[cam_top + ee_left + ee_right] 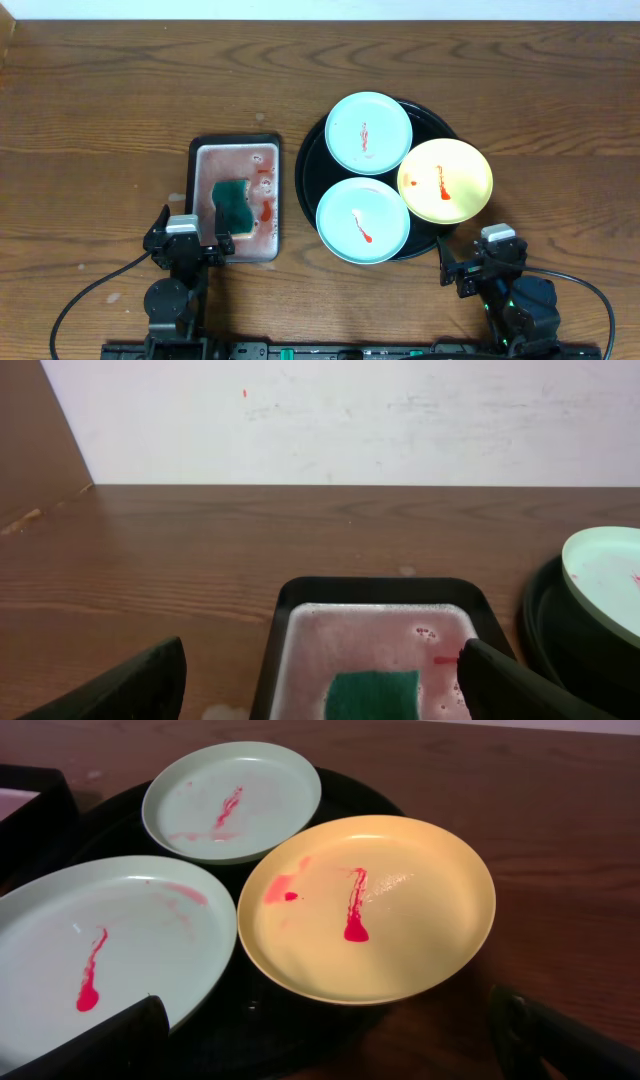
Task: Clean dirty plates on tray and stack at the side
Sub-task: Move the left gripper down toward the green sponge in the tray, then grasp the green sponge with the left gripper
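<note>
Gaping wide, empty: left gripper by sponge tray; right gripper near plates.

Looks like a robotics lab bench to me: bare wooden table, blank white wall, my left arm and right arm mounted at the edge.
</note>
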Controlling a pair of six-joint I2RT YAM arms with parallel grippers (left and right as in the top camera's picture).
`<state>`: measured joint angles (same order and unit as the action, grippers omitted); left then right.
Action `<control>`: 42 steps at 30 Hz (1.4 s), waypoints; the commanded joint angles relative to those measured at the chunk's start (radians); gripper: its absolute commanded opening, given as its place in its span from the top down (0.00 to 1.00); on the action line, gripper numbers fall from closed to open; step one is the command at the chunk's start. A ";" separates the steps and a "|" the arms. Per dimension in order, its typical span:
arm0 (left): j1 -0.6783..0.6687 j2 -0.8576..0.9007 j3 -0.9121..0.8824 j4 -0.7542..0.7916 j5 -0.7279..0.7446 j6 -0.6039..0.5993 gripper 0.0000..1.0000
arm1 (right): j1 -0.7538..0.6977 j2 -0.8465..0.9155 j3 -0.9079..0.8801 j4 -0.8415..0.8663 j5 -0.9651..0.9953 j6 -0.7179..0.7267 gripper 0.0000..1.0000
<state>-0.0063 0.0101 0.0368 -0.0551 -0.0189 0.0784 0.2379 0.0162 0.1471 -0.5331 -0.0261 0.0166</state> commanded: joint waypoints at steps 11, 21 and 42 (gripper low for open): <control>0.005 -0.003 -0.006 -0.012 0.315 -0.393 0.13 | -0.010 -0.009 -0.004 0.002 -0.001 -0.011 0.01; 0.005 0.407 0.580 -0.423 0.169 -0.228 0.13 | -0.010 -0.009 -0.004 0.002 -0.001 -0.010 0.01; 0.005 1.247 0.949 -0.702 0.072 -0.248 0.21 | -0.010 -0.009 -0.004 0.002 -0.001 -0.010 0.01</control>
<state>-0.0067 1.2007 0.9714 -0.7547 0.0315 -0.1715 0.2379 0.0147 0.1463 -0.5312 -0.0261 0.0166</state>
